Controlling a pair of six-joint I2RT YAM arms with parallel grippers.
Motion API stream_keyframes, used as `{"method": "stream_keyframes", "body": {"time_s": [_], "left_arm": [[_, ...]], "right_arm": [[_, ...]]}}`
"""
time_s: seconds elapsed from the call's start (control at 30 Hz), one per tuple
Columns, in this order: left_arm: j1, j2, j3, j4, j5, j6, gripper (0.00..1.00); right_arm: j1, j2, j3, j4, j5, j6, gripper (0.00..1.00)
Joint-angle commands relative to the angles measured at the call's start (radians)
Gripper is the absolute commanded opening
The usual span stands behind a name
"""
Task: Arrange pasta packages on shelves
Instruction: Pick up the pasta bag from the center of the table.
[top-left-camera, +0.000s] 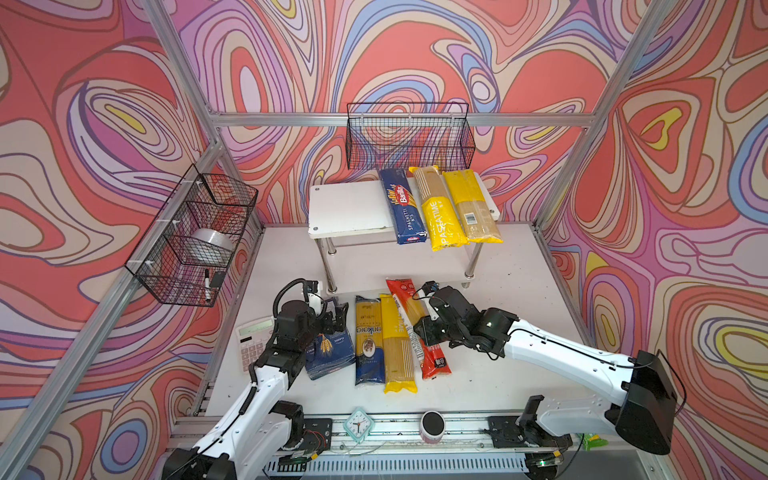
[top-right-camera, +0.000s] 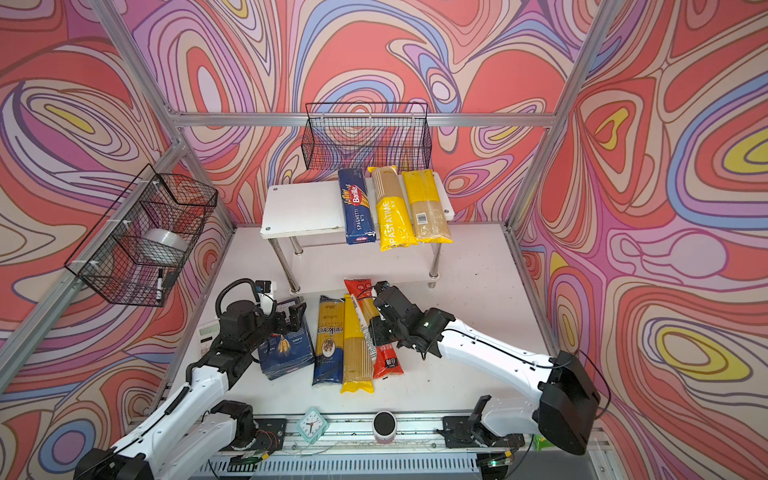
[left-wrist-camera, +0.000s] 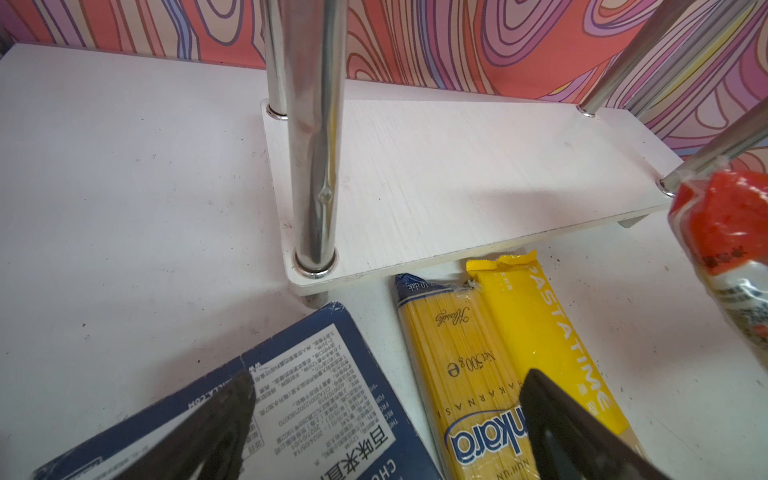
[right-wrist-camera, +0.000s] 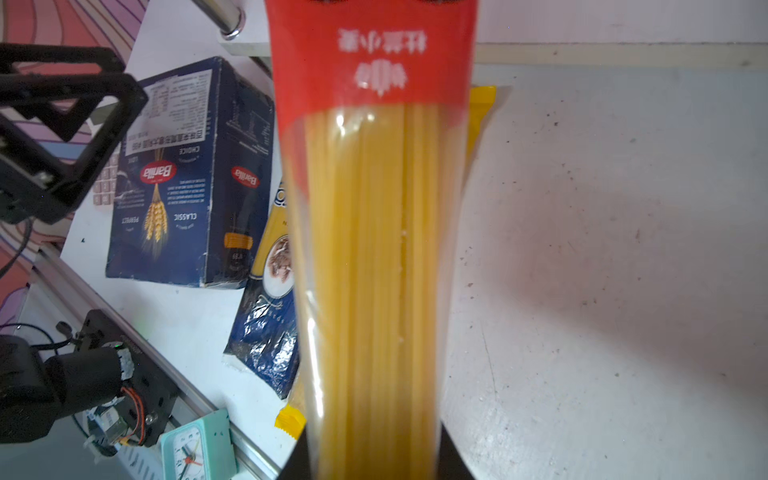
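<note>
Directions use a clock face laid on the white table (top-left-camera: 519, 270), with 12 o'clock at the rear wall.

1. Shelves (top-left-camera: 353, 208): the two-tier white rack stands at 12 o'clock. Three packs lie side by side on the 3 o'clock half of the upper board, and all overhang its front edge. From 9 to 3 o'clock they are the narrow Barilla box (top-left-camera: 403, 208), the shelf PASTATIME bag (top-left-camera: 441, 216) and the barcode bag (top-left-camera: 471, 208).

2. Table centre: four packs lie at 6 o'clock of the rack. From 9 to 3 o'clock they are the wide Barilla box (top-left-camera: 328, 353), the dark-blue bag (top-left-camera: 368, 340), the table PASTATIME bag (top-left-camera: 397, 353) and the red bag (top-left-camera: 434, 357).

3. Right gripper (top-left-camera: 417, 331): the jaws pinch the red bag near mid-length, with its fingers (right-wrist-camera: 452, 465) on either side of it. The bag leans toward 11 o'clock and overlaps the edge of the table PASTATIME bag. Its far end is near the lower board (left-wrist-camera: 457, 178) and appears raised.

4. Left gripper (top-left-camera: 337, 318): the jaws stand spread. One finger is over the 12 o'clock end of the wide Barilla box and the other is short of the dark-blue bag. Contact cannot be determined.
</note>
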Motion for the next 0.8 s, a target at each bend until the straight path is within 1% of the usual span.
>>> {"method": "stream_keyframes", "body": {"time_s": [0.0,0.13,0.33,0.77], "left_arm": [[-0.003,0.0,0.001,-0.004,0.002,0.01,1.0],[-0.003,-0.003,0.0,-0.003,0.0,0.009,1.0],[-0.003,-0.003,-0.001,-0.004,0.003,0.01,1.0],[-0.003,-0.003,-0.001,-0.004,0.001,0.01,1.0]], "right_arm": [[0.019,-0.045,0.075,0.11,0.008,-0.028,0.26],[0.046,-0.044,0.091,0.131,-0.001,-0.04,0.26],[0.088,-0.042,0.121,0.191,-0.046,-0.096,0.26],[0.103,-0.021,0.254,0.148,-0.046,-0.163,0.25]]}}
